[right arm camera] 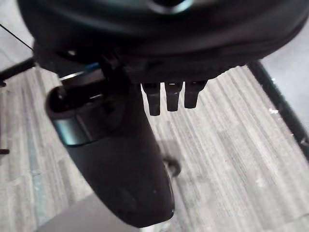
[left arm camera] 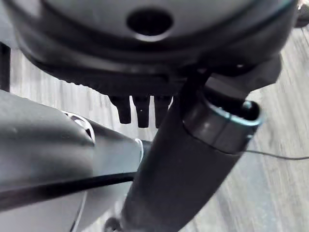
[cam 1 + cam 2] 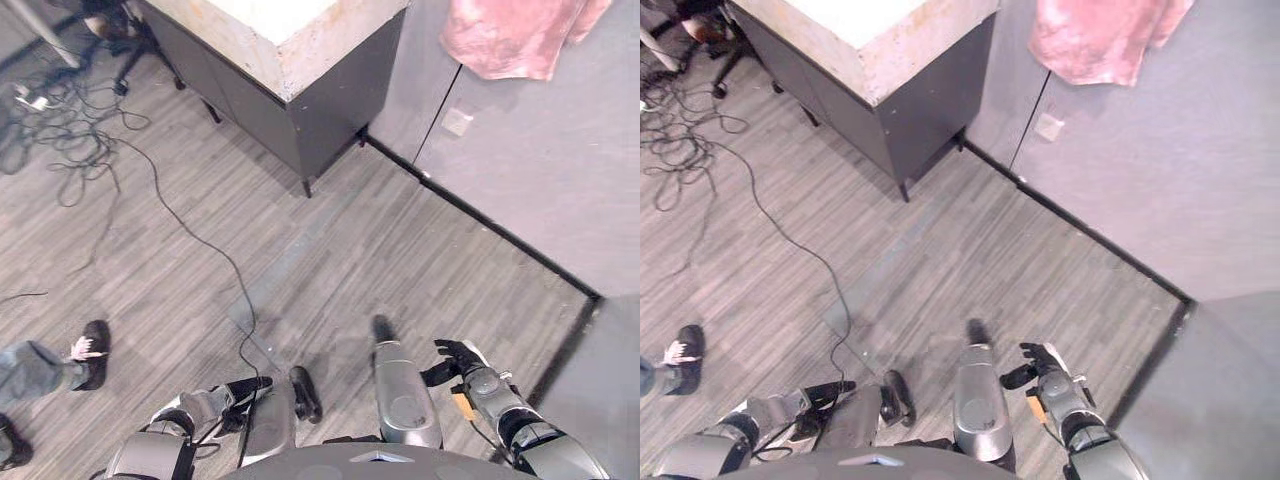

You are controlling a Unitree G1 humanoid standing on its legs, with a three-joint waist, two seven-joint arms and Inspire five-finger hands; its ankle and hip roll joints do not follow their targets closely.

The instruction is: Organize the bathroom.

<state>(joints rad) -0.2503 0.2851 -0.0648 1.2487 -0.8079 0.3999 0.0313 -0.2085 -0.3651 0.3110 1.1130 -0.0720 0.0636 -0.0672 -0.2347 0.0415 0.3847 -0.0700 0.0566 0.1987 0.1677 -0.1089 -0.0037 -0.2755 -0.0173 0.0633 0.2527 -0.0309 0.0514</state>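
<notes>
We hold nothing: right hand (image 3: 462,358) and left hand (image 3: 238,393) hang with fingers relaxed. The pink towel (image 3: 520,35) hangs high ahead-right, nearer our right hand.

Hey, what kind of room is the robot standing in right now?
Probably a mock bathroom in a lab: a pink towel hangs on a grey wall, a dark cabinet with a pale top stands nearby, and loose cables trail across the wood-look floor.

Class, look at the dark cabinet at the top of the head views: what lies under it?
Under the dark cabinet a thin leg and wood-grain floor show; further beneath is hidden by its panels.
</notes>
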